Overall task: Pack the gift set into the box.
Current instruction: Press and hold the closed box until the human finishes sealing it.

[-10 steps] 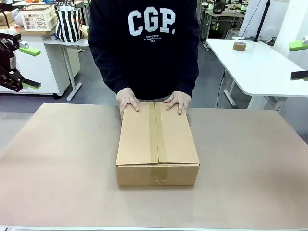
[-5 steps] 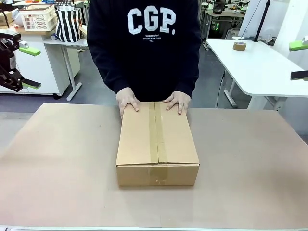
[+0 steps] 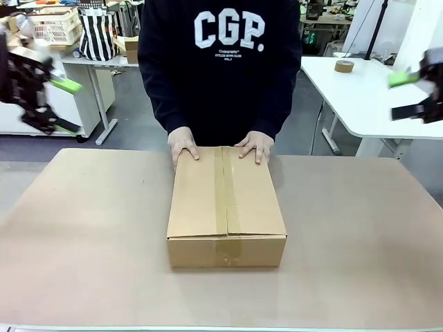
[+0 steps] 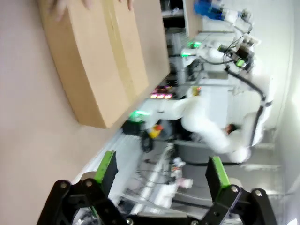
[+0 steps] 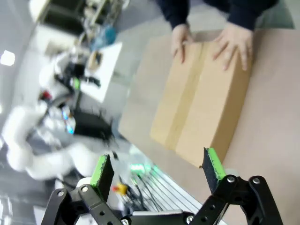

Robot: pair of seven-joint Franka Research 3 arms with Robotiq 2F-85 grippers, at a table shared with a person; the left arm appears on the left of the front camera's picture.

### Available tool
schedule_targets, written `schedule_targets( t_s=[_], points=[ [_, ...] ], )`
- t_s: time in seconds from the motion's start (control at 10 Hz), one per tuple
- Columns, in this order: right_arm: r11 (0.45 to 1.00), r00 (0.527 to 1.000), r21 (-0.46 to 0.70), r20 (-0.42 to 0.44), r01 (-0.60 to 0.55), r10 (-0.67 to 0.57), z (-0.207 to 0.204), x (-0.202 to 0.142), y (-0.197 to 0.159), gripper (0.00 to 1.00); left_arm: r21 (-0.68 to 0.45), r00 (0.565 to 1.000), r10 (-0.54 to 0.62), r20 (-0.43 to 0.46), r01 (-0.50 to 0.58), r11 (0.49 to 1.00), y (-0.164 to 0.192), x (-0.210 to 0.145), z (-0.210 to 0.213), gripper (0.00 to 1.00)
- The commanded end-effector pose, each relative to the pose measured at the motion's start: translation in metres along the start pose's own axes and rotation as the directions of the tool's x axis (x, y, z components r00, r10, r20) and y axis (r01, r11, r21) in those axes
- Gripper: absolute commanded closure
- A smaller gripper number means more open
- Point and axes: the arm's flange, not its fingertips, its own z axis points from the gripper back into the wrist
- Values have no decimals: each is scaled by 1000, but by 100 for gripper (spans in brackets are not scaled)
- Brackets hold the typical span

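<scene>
Brown corrugated cardboard carton [image 3: 197, 200] is set mid-way across the tan table [image 3: 83, 228], its flaps shut under a tape strip [image 3: 227, 197]. Its long axis is run from the robot toward a person, whose hand [image 3: 183, 145] and other hand [image 3: 255, 146] are laid on its far end. Left gripper [image 3: 68, 106] and right gripper [image 3: 403, 95] are held high at either side, fingers apart and empty, about equally far from it.

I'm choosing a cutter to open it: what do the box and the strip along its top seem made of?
The box: brown cardboard, matte, sharp folded edges. The strip over its top seam: probably brown packing tape, slightly darker and smoother than the cardboard.
</scene>
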Motion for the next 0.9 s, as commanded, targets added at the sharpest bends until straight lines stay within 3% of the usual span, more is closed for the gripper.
schedule_targets(
  t_s=[0.0, 0.1, 0.2, 0.3, 0.4, 0.6, 0.7, 0.8],
  points=[
    [960, 943, 95, -185, -264, 277, -62, 28, -3, 0, 101, 964, -264, -43, 267, 958, -3, 6, -59, 0],
    [922, 894, 111, -226, -371, 387, -90, 26, 0, 0, 110, 933, -349, -88, 357, 927, -7, 9, -89, 0],
    [878, 848, 79, -231, -471, 476, -117, 18, 3, 0, 138, 896, -441, -59, 445, 885, -7, 5, -111, 0],
    [870, 856, -68, -232, -489, 463, -132, 13, 2, 0, 247, 855, -518, 24, 497, 832, -3, 1, -125, 0],
    [931, 889, 97, -276, -352, 365, -111, 5, 13, 0, 132, 930, -345, -124, 360, 924, -19, 17, -104, 0],
    [931, 889, 97, -276, -352, 365, -111, 5, 13, 0, 132, 930, -345, -124, 360, 924, -19, 17, -104, 0],
    [907, 862, 67, -288, -417, 417, -126, 7, 9, 0, 175, 908, -408, -95, 418, 891, -13, 13, -120, 0],
    [732, 654, 221, -337, -645, 678, -161, 24, 3, 0, 164, 738, -656, -156, 675, 720, -17, 24, -156, 0]
  ],
)
